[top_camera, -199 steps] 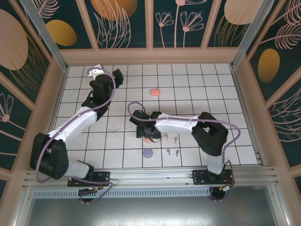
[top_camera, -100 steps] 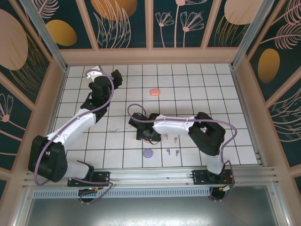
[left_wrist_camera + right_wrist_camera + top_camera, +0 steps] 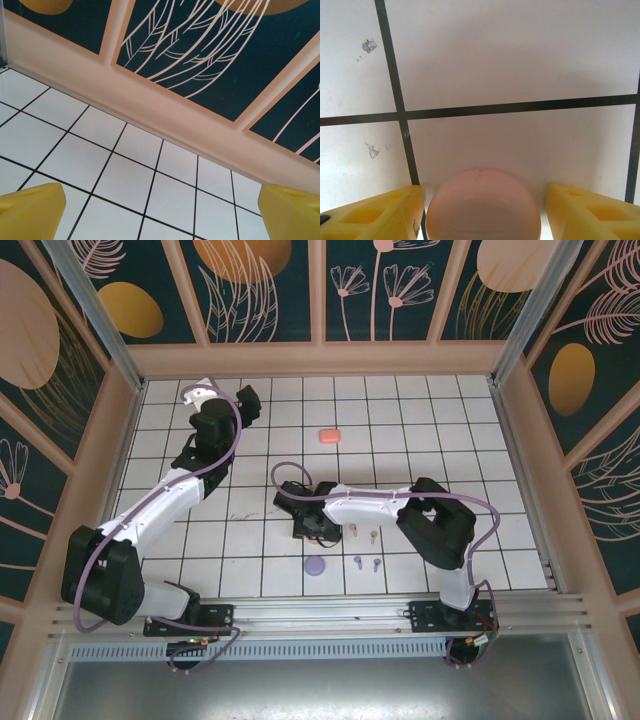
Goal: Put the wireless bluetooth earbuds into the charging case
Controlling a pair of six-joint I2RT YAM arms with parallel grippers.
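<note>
Nearest the arm bases, the purple charging case [image 3: 316,565] lies closed on the white gridded desk [image 3: 450,440]. Just to its right lie the two purple earbuds [image 3: 358,562], side by side and apart from the case.

One tile row farther out lie the two tan-peach earbuds [image 3: 353,530], next to each other on the desk and outside any case. They are just right of the right hand.

The right arm reaches leftward across the middle of the desk. The right hand [image 3: 484,215] is lowered over the round peach charging case [image 3: 482,195], which stands on the desk between its yellow fingers [image 3: 370,215]. The fingers are parted, one on each side of the case and just beside it. A thin dark gap shows on either side, so no grip is established.

Farther out, the coral charging case [image 3: 330,436] lies alone, well apart from both hands.

At the far left, the left hand [image 3: 160,212] hovers near the back wall. Its yellow fingers are spread wide, with bare desk between them.
</note>
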